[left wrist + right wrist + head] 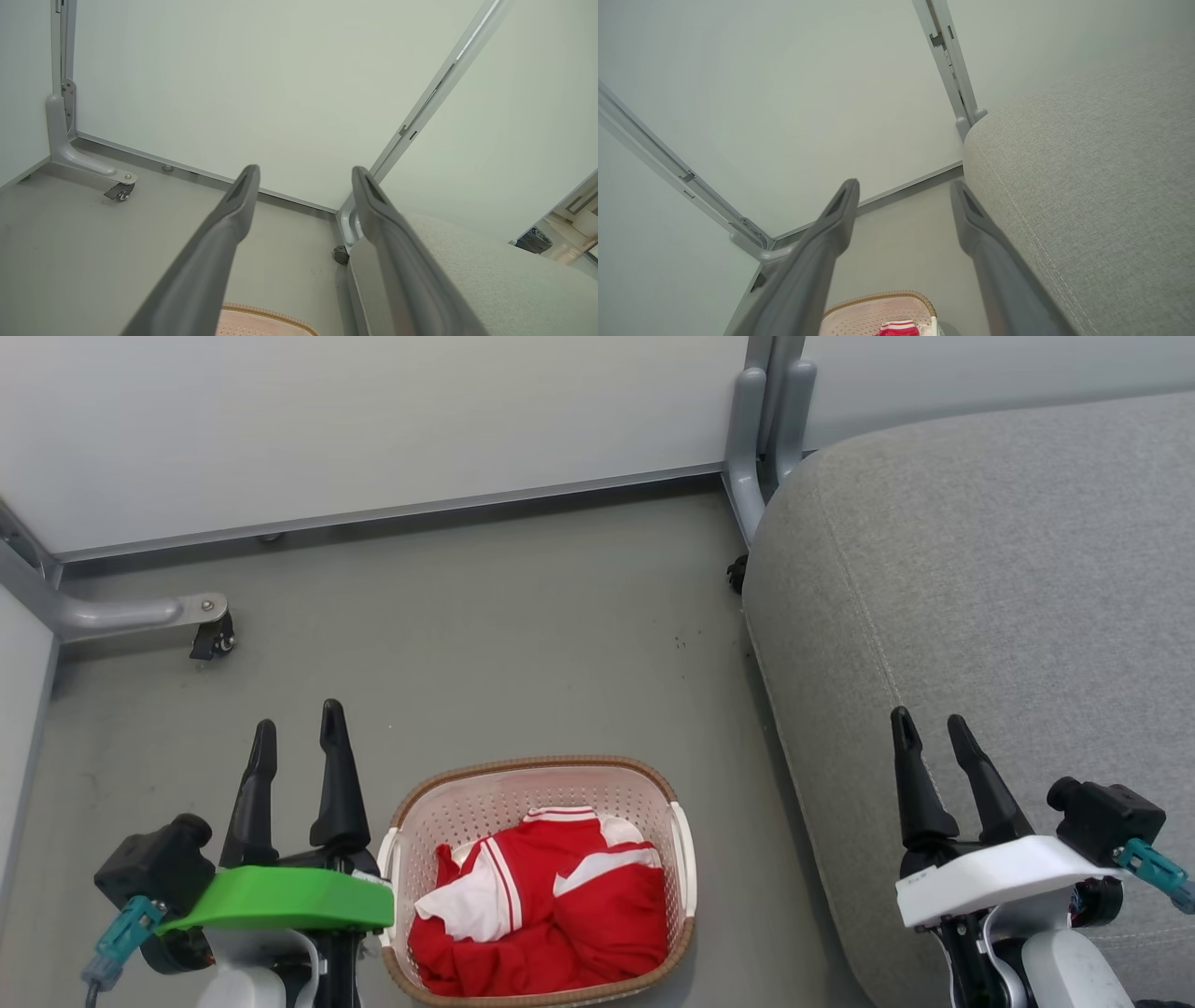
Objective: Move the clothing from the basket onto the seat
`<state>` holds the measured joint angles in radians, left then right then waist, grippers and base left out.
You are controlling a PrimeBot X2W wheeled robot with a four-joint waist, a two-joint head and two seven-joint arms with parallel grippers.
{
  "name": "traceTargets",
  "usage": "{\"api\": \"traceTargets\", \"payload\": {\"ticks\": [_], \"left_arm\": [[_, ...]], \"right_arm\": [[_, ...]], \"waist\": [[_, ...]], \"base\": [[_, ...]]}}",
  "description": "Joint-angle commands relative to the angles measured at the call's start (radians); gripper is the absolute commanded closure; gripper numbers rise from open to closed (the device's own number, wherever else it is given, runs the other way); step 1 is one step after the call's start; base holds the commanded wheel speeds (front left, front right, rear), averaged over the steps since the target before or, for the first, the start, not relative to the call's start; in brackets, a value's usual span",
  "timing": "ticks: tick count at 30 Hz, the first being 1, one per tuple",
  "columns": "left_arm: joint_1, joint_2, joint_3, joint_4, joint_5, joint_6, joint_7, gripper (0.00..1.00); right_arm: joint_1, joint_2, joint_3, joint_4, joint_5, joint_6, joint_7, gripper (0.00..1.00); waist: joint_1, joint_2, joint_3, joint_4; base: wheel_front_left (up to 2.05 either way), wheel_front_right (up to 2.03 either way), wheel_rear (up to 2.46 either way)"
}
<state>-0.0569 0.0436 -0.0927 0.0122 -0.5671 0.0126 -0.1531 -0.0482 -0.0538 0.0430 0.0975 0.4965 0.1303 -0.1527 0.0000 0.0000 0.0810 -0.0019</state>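
On the floor (485,616) between our arms stands the basket (523,793), with the clothing (579,915) crumpled inside it, lying below the rim. We judge that the lifting is not yet begun. Our left gripper (299,721) hangs just beside the basket's left side, our right gripper (929,719) over the left part of the seat (990,579). Both have their fingers (338,784) spread and hold nothing, likely poised so that either can dip in. The seat rises just to the right of the basket, which makes for a short carry. We count one basket, one piece of clothing, one seat, and two grippers with two fingers each.
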Motion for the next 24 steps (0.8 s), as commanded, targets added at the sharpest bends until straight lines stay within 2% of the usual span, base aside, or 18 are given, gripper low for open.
{"api": "traceTargets", "payload": {"ticks": [1, 24], "left_arm": [[-0.017, 0.007, -0.002, -0.012, 0.030, 0.006, -0.011, 0.00], [0.026, 0.008, -0.040, -0.026, 0.254, 0.009, -0.063, 0.00]], "right_arm": [[-0.019, -0.009, 0.005, -0.014, -0.030, 0.000, -0.011, 0.00], [0.010, -0.012, 0.030, -0.053, -0.248, 0.000, -0.064, 0.00]], "waist": [[0.0000, 0.0000, 0.002, 0.000], [0.0000, 0.0000, -0.011, 0.005]], "base": [[0.00, 0.00, 0.00], [0.00, 0.00, 0.00]]}}
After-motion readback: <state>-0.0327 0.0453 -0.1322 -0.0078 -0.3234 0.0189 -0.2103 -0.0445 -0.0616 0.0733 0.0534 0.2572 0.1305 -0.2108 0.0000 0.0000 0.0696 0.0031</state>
